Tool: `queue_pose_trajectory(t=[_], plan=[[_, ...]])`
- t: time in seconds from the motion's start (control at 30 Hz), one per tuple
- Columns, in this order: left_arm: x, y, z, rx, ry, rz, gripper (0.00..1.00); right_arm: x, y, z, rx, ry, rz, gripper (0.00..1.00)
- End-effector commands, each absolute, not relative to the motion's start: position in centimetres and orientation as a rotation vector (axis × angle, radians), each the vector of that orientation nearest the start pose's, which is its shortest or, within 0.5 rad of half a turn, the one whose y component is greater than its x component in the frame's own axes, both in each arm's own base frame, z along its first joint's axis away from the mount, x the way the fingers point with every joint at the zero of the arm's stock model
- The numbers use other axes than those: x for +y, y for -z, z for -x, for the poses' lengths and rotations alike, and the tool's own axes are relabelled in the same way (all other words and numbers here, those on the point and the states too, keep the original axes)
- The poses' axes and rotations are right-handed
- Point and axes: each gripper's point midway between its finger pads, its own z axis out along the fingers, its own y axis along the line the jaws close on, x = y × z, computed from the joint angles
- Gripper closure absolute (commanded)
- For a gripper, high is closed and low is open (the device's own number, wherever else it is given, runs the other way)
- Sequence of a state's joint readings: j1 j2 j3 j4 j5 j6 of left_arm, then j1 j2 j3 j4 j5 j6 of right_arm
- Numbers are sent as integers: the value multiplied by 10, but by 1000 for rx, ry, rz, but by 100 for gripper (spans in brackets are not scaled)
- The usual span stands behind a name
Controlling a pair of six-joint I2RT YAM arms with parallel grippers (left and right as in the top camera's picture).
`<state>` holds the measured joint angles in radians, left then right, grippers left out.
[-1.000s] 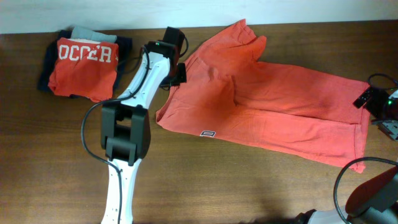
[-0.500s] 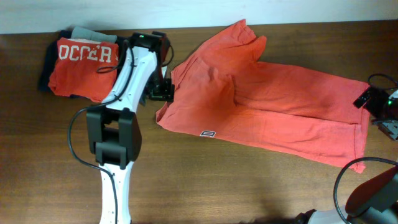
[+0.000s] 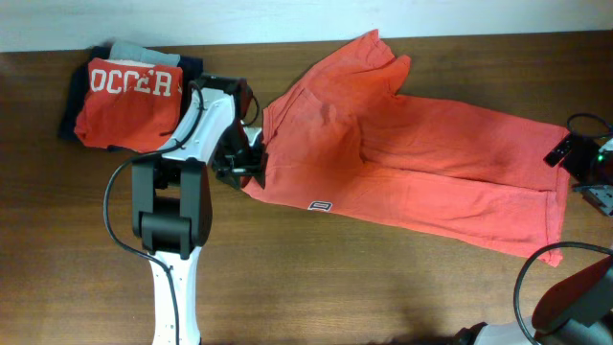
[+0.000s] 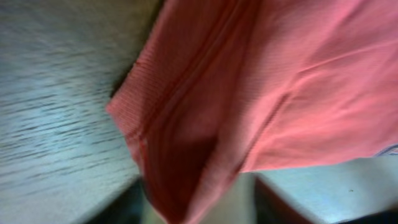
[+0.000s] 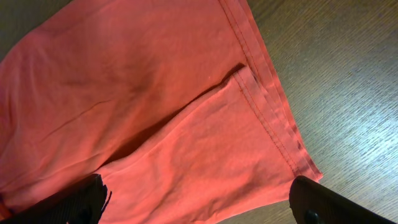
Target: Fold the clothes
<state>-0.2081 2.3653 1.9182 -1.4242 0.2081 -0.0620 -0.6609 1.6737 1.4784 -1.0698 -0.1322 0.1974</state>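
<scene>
The shirt is lying flat across the table, so the fold is likely only starting. The left gripper is sitting at its left edge; its grip cannot be told. The right gripper is hovering wide open over the right hem. Next, both need firm edge pinches.

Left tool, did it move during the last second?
Yes. The left tool slid along the shirt's edge, nearer the hem label.

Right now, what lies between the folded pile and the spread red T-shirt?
The left gripper and its arm, at the T-shirt's left edge, stand between it and the pile; otherwise only bare table, as the overhead view shows.
</scene>
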Motion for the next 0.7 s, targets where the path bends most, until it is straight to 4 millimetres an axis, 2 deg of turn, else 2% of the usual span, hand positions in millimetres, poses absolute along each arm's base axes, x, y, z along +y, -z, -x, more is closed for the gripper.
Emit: queue_pose_trajectory(t=[0.0,0.03,0.23,0.43,0.67], plan=[[-116,-13,-359,3464,320,-181,94,-215,-159,-310,2563,-58,-1128,1],[-115,-11,-358,3468,318,-181,99,-215,-159,-310,2563,-58,-1128,1],[-111,-10,-347,3521,259,-105,99,-215,-159,-310,2563,-58,-1128,1],[-80,-18,-325,3621,-106,101,99,-215,-159,-310,2563,-58,-1128,1],[-79,-10,-298,3708,-175,124,99,-215,-159,-310,2563,-58,-1128,1]])
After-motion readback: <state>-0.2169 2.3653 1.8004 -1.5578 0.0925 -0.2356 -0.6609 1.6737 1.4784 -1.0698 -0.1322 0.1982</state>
